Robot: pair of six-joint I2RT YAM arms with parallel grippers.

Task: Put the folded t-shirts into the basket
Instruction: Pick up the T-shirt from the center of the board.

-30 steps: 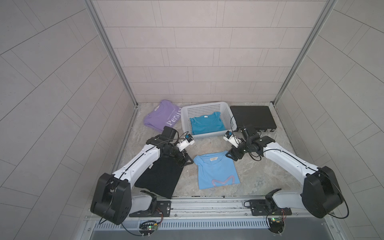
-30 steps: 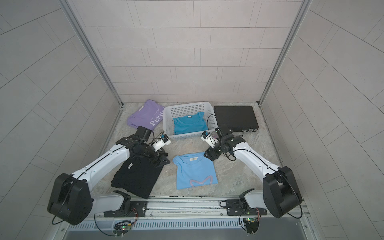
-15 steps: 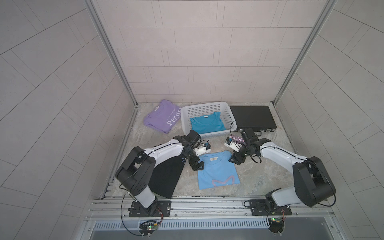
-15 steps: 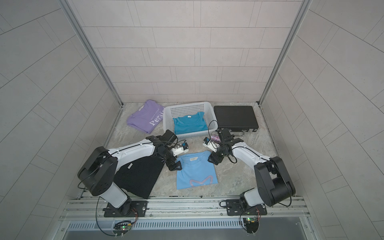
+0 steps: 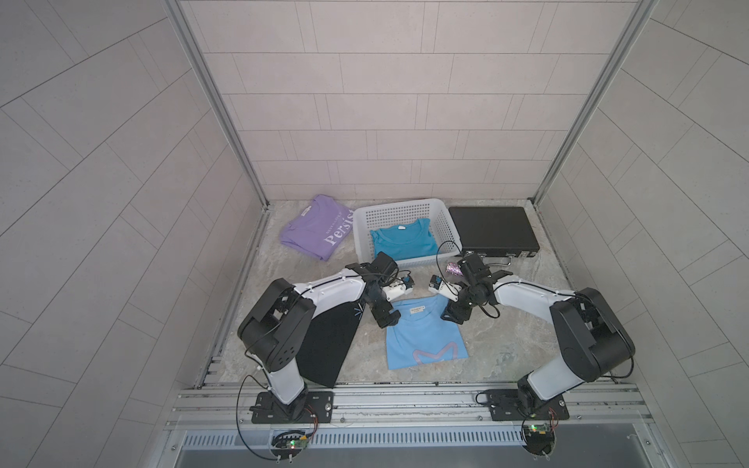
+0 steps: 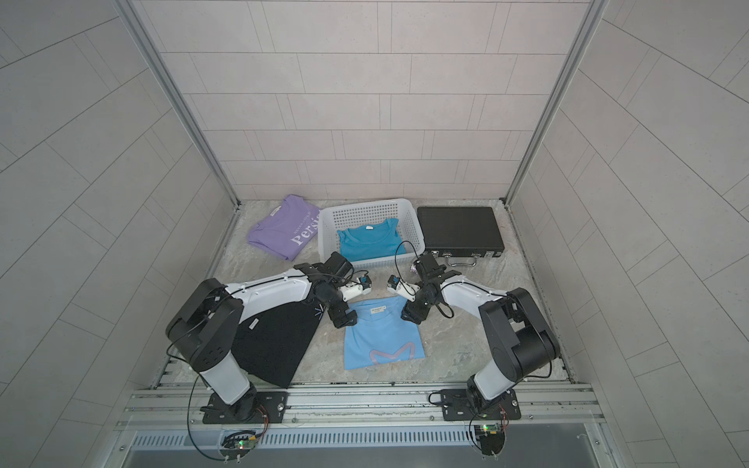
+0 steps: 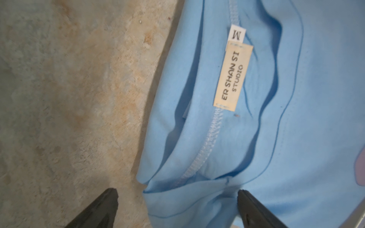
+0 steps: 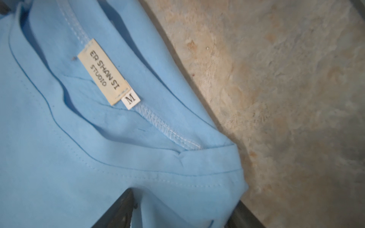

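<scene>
Teal shirt [image 5: 403,243] in one basket [image 5: 362,237], three outside, left hand [image 5: 387,320], right hand [image 5: 452,317] spread, perhaps astride light-blue shirt [image 5: 425,342]

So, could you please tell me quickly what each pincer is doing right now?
Left pincer: open, straddling a collar-side corner of the light blue t-shirt, holding nothing.
Right pincer: open, straddling its other collar-side corner, holding nothing.

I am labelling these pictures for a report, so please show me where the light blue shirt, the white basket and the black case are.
light blue shirt [image 5: 423,338]: in a top view, middle of its front.
white basket [image 5: 399,216]: in a top view, its back mesh wall.
black case [image 5: 492,229]: in a top view, middle of its lid.
</scene>
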